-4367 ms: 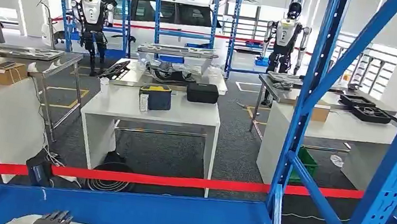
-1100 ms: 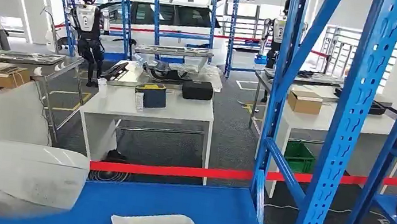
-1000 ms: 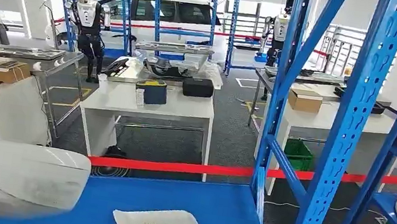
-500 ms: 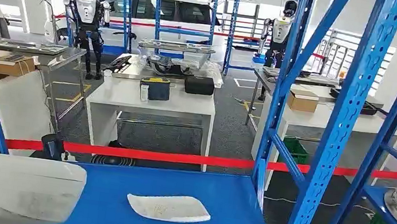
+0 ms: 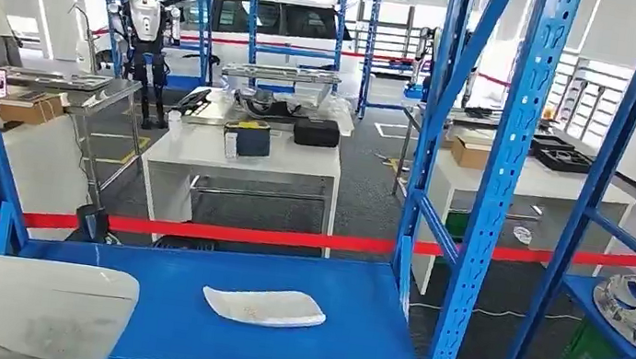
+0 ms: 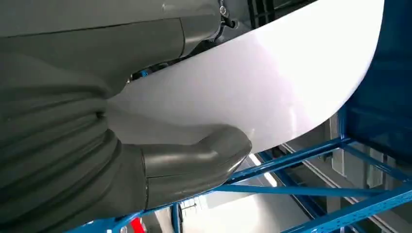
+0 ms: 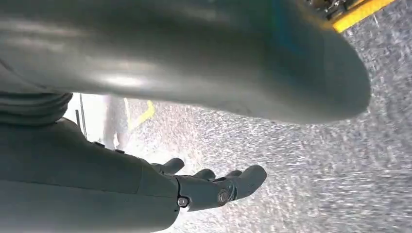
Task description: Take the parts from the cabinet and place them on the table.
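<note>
The left hand [image 6: 121, 160] grips a large smooth white curved panel [image 6: 272, 82], its thick grey thumb pressed flat on the panel's surface; the darker fingers are hidden behind the part. In the head view this same panel [image 5: 19, 305] sits at the lower left, cut off by the picture's edge, overlapping the near left corner of the blue metal shelf [image 5: 186, 311]. Two white parts in all: the second, a smaller flat white plate [image 5: 263, 305], lies on the shelf, apart from the held one. The right hand [image 7: 214, 187] hangs over speckled grey floor [image 7: 316, 184], fingers loosely spread, holding nothing.
</note>
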`<state>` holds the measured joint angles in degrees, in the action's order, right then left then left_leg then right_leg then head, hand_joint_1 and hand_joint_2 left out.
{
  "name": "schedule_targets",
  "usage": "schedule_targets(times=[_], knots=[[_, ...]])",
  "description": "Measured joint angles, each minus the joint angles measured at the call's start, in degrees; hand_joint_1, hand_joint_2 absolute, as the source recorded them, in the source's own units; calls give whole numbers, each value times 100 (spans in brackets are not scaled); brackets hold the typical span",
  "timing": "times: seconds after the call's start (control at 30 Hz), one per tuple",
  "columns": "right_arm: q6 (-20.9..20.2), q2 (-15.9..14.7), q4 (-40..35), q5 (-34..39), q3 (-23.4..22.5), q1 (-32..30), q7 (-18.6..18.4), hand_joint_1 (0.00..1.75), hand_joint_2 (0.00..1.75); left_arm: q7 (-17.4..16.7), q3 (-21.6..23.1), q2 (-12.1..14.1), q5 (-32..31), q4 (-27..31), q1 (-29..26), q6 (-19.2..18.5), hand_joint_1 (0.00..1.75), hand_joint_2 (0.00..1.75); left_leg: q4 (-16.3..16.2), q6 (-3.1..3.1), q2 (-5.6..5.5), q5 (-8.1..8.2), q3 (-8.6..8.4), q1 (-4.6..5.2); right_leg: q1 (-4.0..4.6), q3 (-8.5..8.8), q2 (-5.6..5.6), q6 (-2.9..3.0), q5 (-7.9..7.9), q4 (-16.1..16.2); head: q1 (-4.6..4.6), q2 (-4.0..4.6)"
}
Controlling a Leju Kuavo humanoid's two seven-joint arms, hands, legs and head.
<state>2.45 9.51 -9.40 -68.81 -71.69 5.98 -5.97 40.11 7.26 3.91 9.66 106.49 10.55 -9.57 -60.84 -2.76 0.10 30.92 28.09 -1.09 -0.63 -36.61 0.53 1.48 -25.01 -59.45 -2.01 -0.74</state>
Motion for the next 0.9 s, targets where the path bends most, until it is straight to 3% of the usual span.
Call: schedule_targets(times=[0.03, 0.07, 0.13, 0.17, 0.2, 0.23, 0.3, 0.33, 0.37, 0.4, 0.43, 0.47, 0.5, 0.53, 0.6, 0.63, 0.67, 0.7, 0.73, 0.8, 0.83, 0.87, 0.9], knots=[[2, 20, 0, 2, -2, -6, 15, 0, 0, 0, -33, 2, 4, 42, -73, -4, 175, 175, 370, 37, -13, 111, -245, 55, 10, -29, -12, -41, 44, -8, -2, 0], [0, 33, 0, 0, -2, -10, 26, 0, 0, 2, -99, 0, 2, 107, -213, -53, 175, 175, 372, 103, -8, 107, -152, 67, 0, -22, -17, -80, 106, 24, 4, 0], [-44, 81, 0, -52, -2, -52, 63, 0, 0, 2, -348, -91, -142, 296, -571, -225, 175, 175, 399, 212, 6, 30, -120, 122, -34, -27, -34, -165, 214, 81, 4, 0], [-48, 87, 0, -98, -2, -101, 90, 0, 0, 4, -423, -148, -207, 386, -724, -275, 175, 175, 441, 296, 28, -52, -78, 79, -58, -57, -43, -195, 205, 56, 0, 0], [-66, 87, 0, -148, 2, -109, 94, 0, 0, -2, -500, -203, -249, 450, -843, -299, 175, 175, 440, 353, 49, -102, -21, 91, -59, -106, -45, -212, -30, -61, 7, 0], [-94, 92, 0, -184, 4, -122, 70, 0, 0, 2, -568, -265, -254, 507, -972, -299, 175, 175, 436, 408, 45, -157, 50, 96, -56, -189, -47, -222, -423, -345, 11, 0], [-173, 94, 0, -252, 20, -118, 74, 0, 0, 2, -699, -330, -251, 581, -1186, -273, 175, 175, 423, 426, 50, -280, 214, 125, -36, -381, -47, -239, -1068, -1201, 11, 0], [-236, 79, 0, -273, 33, -109, 83, 0, 0, 0, -747, -341, -238, 601, -1261, -243, 175, 175, 407, 433, 55, -342, 265, 141, -24, -422, -48, -233, -1156, -1529, 13, 0], [-278, 63, 0, -291, 46, -101, 98, 0, 0, 0, -798, -345, -227, 619, -1341, -229, 175, 175, 375, 430, 58, -408, 380, 150, -12, -370, -49, -218, -1056, -1675, 13, 0], [-317, 48, 0, -332, 68, -98, 116, 0, 0, 0, -844, -350, -212, 643, -1427, -216, 175, 175, 337, 421, 58, -463, 487, 153, 6, -229, -49, -197, -839, -1604, 15, 0], [-348, 37, 0, -392, 99, -97, 131, 0, 0, 0, -896, -352, -199, 686, -1517, -212, 175, 175, 292, 411, 60, -508, 597, 152, 21, 29, -48, -178, -611, -1334, 13, 0], [-363, 26, -2, -465, 150, -98, 153, 0, 0, 0, -924, -356, -197, 725, -1594, -218, 175, 175, 244, 395, 58, -546, 690, 152, 33, 364, -49, -158, -495, -913, 15, 0], [-394, 17, -4, -540, 188, -90, 201, 0, 0, 0, -955, -363, -212, 770, -1675, -232, 175, 175, 182, 373, 58, -581, 758, 149, 44, 784, -57, -127, -613, -347, 15, 0], [-411, 6, -7, -612, 245, -79, 265, 0, 0, 2, -984, -374, -271, 846, -1763, -232, 175, 175, 135, 341, 52, -609, 812, 175, 84, 1023, -63, -99, -809, 85, 22, 0], [-415, 4, -7, -686, 356, -71, 341, 0, 0, 9, -1040, -391, -349, 1012, -1867, -230, 175, 175, 142, 278, 65, -693, 822, 161, 90, 961, -63, -46, -820, 120, 17, 0], [-418, 4, -7, -715, 400, -63, 367, 0, 0, 2, -1049, -411, -400, 1065, -1907, -175, 175, 175, 169, 245, 64, -751, 819, 145, 111, 947, -59, -7, -785, 113, 24, 0], [-420, 4, -7, -743, 444, -67, 418, 0, 0, 2, -1069, -422, -475, 1152, -1996, -118, 175, 175, 171, 206, 56, -799, 842, 163, 77, 901, -42, 42, -692, 159, 17, 0], [-420, 2, -9, -748, 490, -32, 470, 0, 0, 2, -1099, -424, -551, 1257, -2096, -83, 175, 175, 83, 170, 24, -610, 894, 139, 54, 840, -9, 84, -618, 166, 17, 4], [-413, -13, -15, -735, 507, -8, 487, 0, 0, 4, -1099, -411, -599, 1294, -2114, -83, 175, 175, -121, 136, 5, -262, 980, 131, 46, 768, -7, 124, -558, 170, -7, -2], [-404, -28, -15, -613, 514, 51, 477, 0, 0, 0, -1058, -324, -645, 1171, -1961, -131, 175, 175, -835, 67, 4, 379, 1109, 89, 50, 609, 20, 127, -423, 168, -7, 0], [-409, -39, -15, -485, 509, 107, 386, 0, 0, -37, -984, -285, -660, 1035, -1820, -157, 175, 175, -1207, 38, 5, 523, 1152, 73, 52, 509, 41, 120, -347, 161, -13, 0], [-424, -66, -15, -283, 466, 184, 206, 0, 0, -79, -899, -269, -656, 836, -1627, -260, 175, 175, -1437, 22, 5, 453, 1141, 55, 51, 404, 53, 104, -261, 153, -15, 0], [-450, -87, -15, -122, 387, 255, 78, 0, 0, -126, -764, -269, -654, 622, -1367, -347, 175, 175, -1453, 13, 6, 218, 1046, 38, 50, 287, 70, 80, -173, 143, -13, 0]])
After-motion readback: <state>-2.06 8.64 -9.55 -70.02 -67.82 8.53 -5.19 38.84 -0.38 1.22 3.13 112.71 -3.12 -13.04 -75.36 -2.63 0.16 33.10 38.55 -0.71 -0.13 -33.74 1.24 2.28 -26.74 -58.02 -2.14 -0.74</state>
